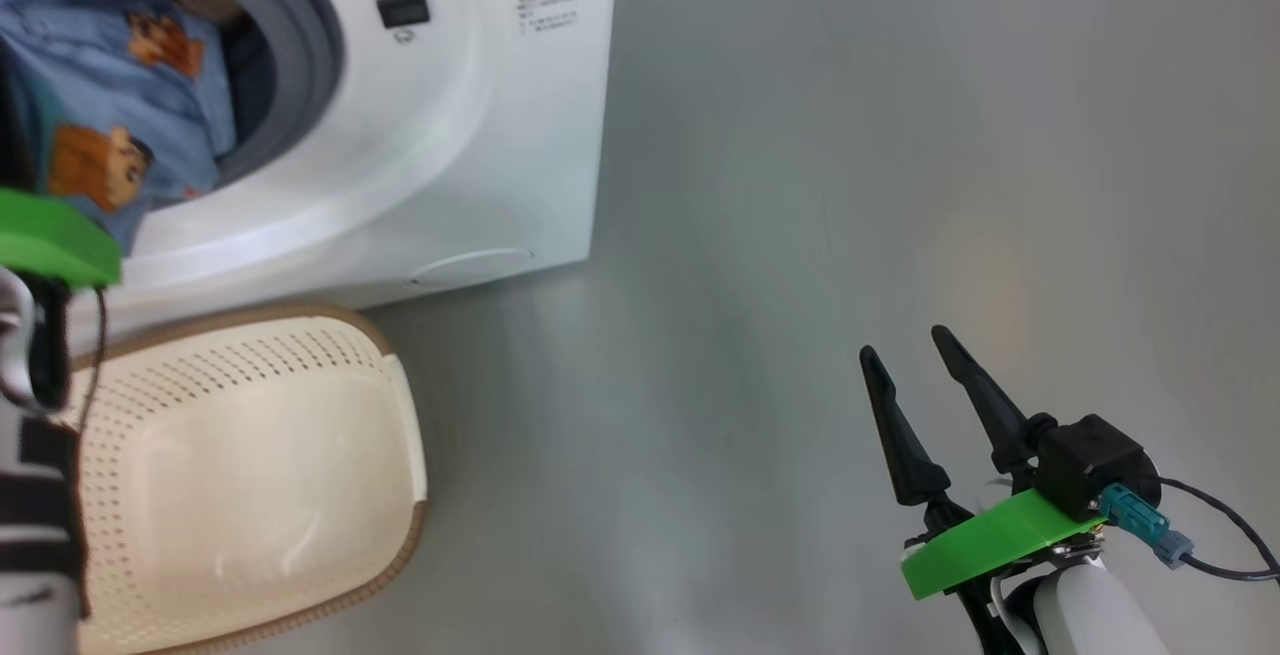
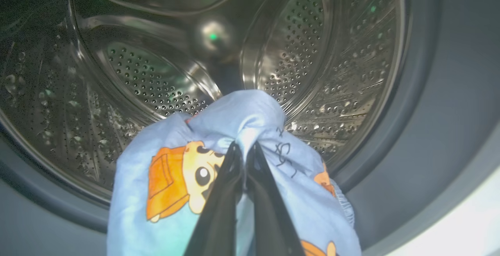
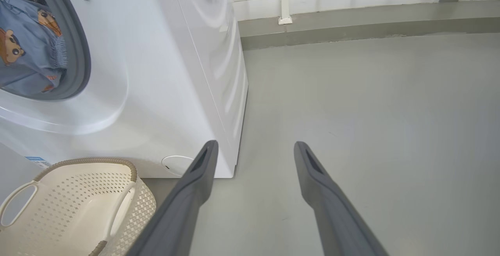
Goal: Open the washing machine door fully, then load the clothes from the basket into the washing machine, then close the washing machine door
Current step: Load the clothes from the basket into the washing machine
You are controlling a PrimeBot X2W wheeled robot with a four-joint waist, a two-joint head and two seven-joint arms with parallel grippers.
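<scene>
The washing machine (image 1: 480, 135) stands at ten o'clock in our head view, the basket (image 1: 250, 485) at eight looking empty. We should push the clothes (image 2: 175, 178), pinched in our left hand (image 2: 244, 146) at the mouth of the drum (image 2: 312, 52), well past the gasket (image 2: 422, 92) before releasing; our right hand (image 1: 904, 343) idles spread at four.

Dark tapered fingers (image 1: 902, 435), green wrist plate (image 1: 990, 540)

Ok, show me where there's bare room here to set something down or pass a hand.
Free: the grey floor between the white front-loading washing machine and the open right gripper; also the bare bottom of the cream perforated plastic basket. Crowded: the steel drum mouth, its lower part taken by light-blue cartoon-print clothes pinched in the shut left gripper.
</scene>
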